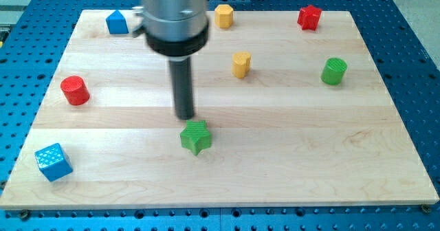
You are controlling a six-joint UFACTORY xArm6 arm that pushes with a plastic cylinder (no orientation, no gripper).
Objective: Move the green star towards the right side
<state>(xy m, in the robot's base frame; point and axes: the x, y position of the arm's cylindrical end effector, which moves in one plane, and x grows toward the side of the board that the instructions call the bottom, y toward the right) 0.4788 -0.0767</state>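
Observation:
The green star (196, 137) lies on the wooden board (289, 155), a little below the board's middle and left of centre. My tip (185, 116) stands just above the star and slightly to its left in the view, very close to or touching its upper left edge. The rod rises from there to the arm's grey and black body (173, 14) at the view's top.
A red cylinder (75, 91) at left, a blue cube (53, 162) at bottom left, a blue house-shaped block (117, 22) at top left. A yellow hexagon (224, 15) at top, a yellow block (240, 64) right of the rod, a red star (309, 16) and green cylinder (334, 71) at right.

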